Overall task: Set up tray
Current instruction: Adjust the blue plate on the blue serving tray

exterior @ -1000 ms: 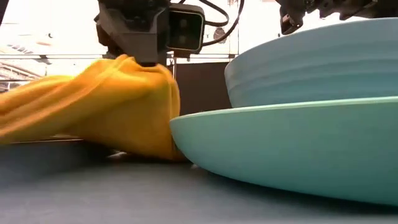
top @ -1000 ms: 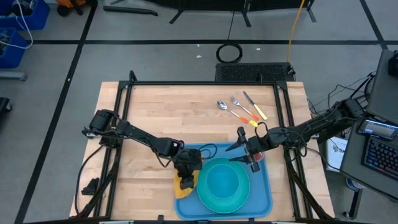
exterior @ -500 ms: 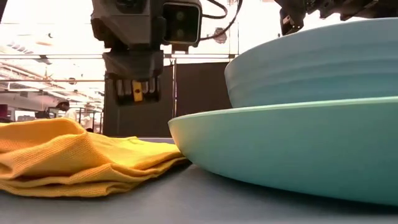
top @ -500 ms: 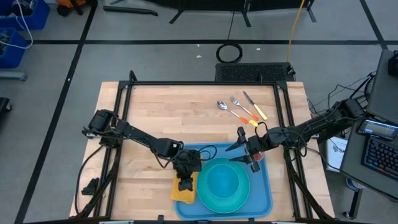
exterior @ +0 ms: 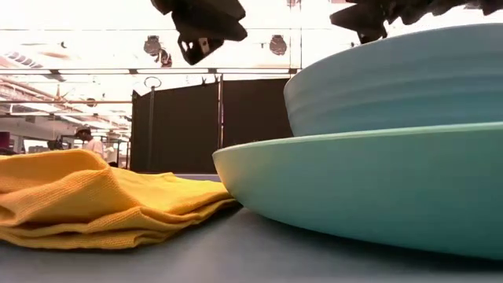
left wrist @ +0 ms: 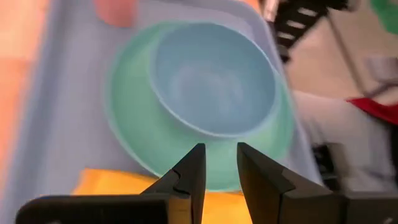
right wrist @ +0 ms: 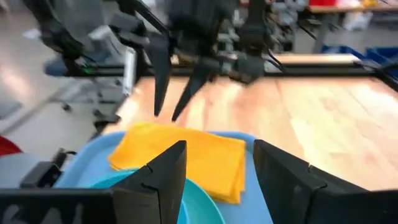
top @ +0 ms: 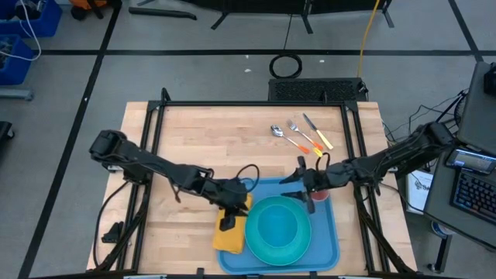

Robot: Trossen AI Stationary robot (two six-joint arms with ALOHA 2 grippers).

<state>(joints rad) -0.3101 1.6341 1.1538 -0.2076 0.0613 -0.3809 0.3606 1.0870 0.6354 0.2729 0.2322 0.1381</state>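
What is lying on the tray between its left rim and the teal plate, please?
The folded yellow napkin lies there, between the tray's left rim and the teal plate, as the high view shows. The left gripper hovers above it.

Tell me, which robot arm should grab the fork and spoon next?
The right one, probably. The right end effector hangs open at the blue tray's far right corner, nearest the fork and spoon lying on the table beyond. The left end effector is over the yellow napkin, farther away.
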